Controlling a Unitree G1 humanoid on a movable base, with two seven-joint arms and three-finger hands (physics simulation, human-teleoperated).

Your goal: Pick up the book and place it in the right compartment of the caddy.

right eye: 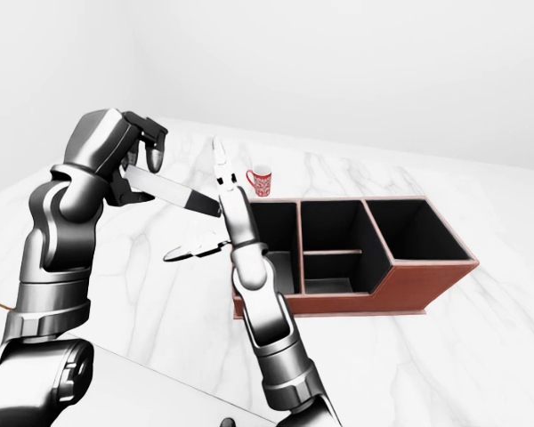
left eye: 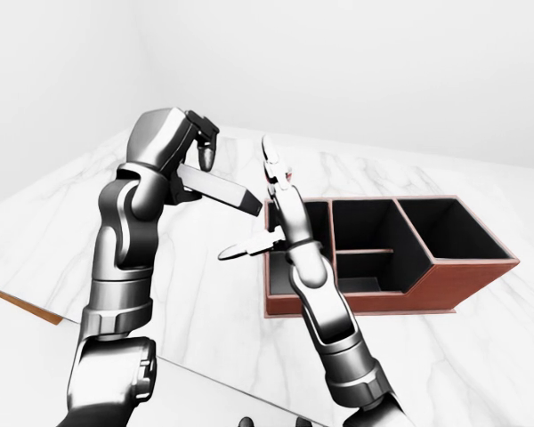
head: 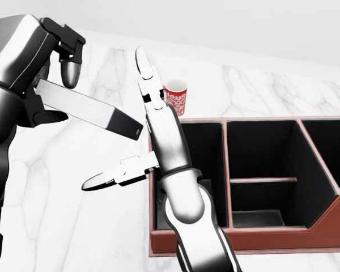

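The book (head: 85, 107) is a thin grey slab with a dark end, held above the marble counter at the left of the head view, sloping down to the right. My left hand (head: 54, 93) is shut on its left part. Its dark end points at the brown caddy (head: 260, 119), which has black compartments. The right compartment (head: 328, 147) is the big one at the right edge. My right hand (head: 120, 127) is open with fingers spread, upright beside the caddy's left wall and just to the right of the book's dark end.
A red and white mug (head: 177, 96) stands on the white marble counter (head: 73, 215) just above the caddy's left corner. The counter's brown edge (left eye: 18, 302) shows at the left of the left-eye view. A plain white wall rises behind.
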